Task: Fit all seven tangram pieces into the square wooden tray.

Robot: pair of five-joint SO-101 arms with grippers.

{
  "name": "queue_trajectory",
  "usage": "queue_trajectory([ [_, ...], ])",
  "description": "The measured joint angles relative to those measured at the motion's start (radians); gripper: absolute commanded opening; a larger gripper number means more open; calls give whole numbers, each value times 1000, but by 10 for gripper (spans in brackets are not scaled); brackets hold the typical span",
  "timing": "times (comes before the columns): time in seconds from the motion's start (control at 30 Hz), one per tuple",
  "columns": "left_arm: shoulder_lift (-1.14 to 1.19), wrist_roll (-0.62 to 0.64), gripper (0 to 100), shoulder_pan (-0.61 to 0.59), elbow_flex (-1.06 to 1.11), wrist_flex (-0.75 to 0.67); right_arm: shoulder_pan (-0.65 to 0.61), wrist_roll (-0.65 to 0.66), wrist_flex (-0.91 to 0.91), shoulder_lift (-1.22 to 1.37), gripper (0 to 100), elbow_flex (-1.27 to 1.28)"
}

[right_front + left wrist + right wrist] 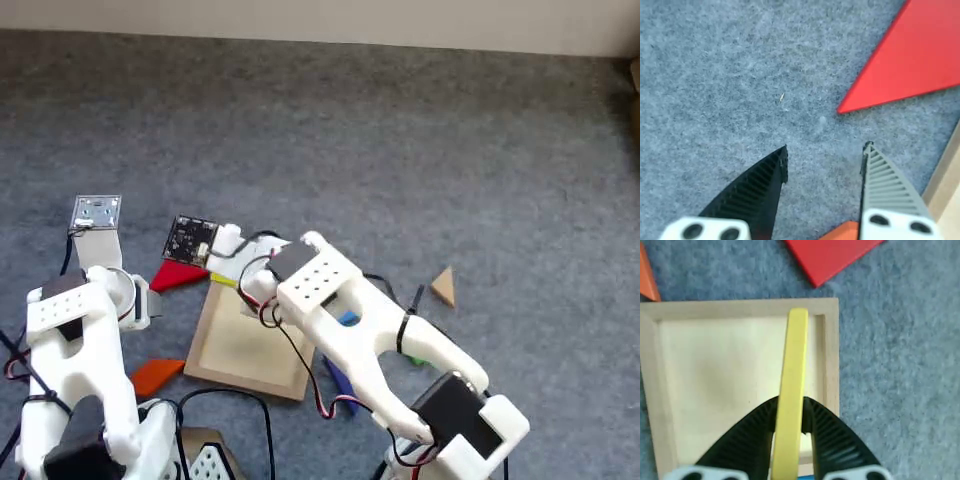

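Holding yellow piece on edge, your right jaws clenched on it above tray, near corner by red triangle. Left jaws released over surface beside that triangle. Watch: drop it upright and it may topple onto rim, not seat flat.

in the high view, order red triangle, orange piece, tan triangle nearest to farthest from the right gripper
1. red triangle, just past the tray's far corner, beside the right gripper
2. orange piece, off the tray's near left corner
3. tan triangle, alone, well off to the other side
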Motion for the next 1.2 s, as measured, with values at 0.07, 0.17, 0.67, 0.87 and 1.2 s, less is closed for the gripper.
queue_trajectory([
  [0.07, 0, 0, 236, 0, 0, 0, 3, 0, -48, 0, 43, 17],
  [0.17, 0, 0, 236, 0, 0, 0, 2, 0, -71, 0, 139, 21],
  [0.67, 0, 0, 235, 0, 0, 0, -8, 0, 141, -40, 180, 35],
  [0.87, 0, 0, 235, 0, 0, 0, -8, 0, 270, -206, 180, 12],
  [1.2, 0, 0, 235, 0, 0, -11, 37, -17, 282, -477, 180, 89],
])
